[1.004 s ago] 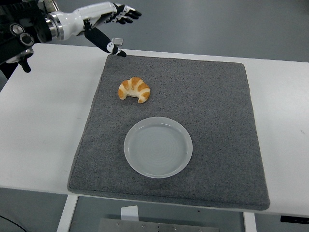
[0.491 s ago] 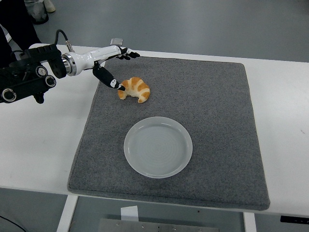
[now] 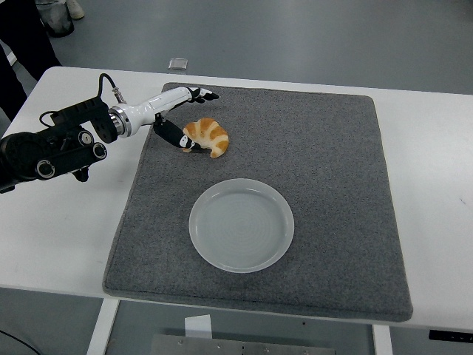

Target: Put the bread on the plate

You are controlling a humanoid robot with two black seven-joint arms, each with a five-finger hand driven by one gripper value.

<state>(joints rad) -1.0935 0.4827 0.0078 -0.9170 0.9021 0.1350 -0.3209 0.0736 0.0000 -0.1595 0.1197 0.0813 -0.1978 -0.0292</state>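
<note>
A grey felt mat (image 3: 325, 185) covers the middle of the white table (image 3: 66, 222), with grey floor (image 3: 310, 37) beyond

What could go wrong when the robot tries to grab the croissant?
1. The left hand is open, its thumb at the near left end of the golden curved croissant and its fingers stretched out beyond it. Closing like that might nudge the croissant along the grey felt mat instead of gripping it.
2. The round white plate is shallow, so a croissant dropped near its rim could roll off.
</note>
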